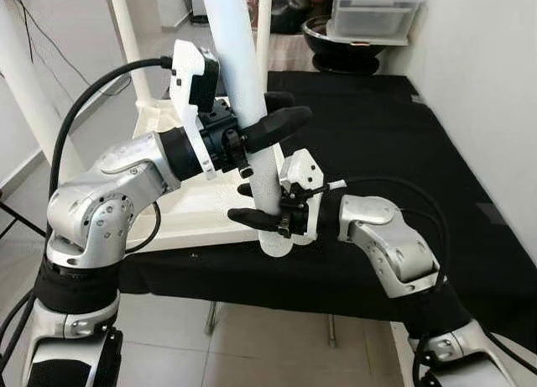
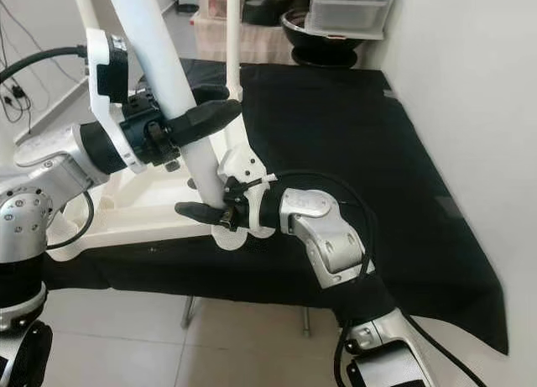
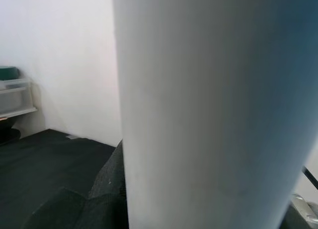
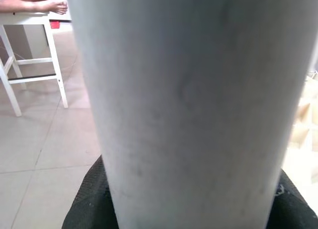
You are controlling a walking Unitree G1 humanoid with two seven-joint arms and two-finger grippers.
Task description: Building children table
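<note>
Both claws are clamped on one white table leg [image 1: 239,76], a thick round post that leans a little and runs up out of the head views. The left claw [image 1: 267,118] wraps the leg higher up, one black finger in front of it and the other behind. The right claw [image 1: 262,204] grips the same leg below, just above its lower end, fingers closed around the post from the robot's right. Both wrist views look straight onto the white post pressed between dark finger pads, which fits a firm hold on each.

The leg's lower end sits just under the right claw, at the near corner of the white tabletop [image 1: 189,211], which lies upside down on the desk [image 1: 386,152] covered in black cloth. Two more legs [image 1: 126,34] already rise from the tabletop beyond the left claw, so this looks like a later leg being fitted. Holding it at two heights probably steadies the long post: the lower claw guides the end into its corner mount, the upper one controls the lean. Whether the end is seated in the mount I cannot tell, since the right claw covers the joint.

Beyond the desk stand a dark bowl [image 1: 344,43] and a clear plastic box [image 1: 373,13].
</note>
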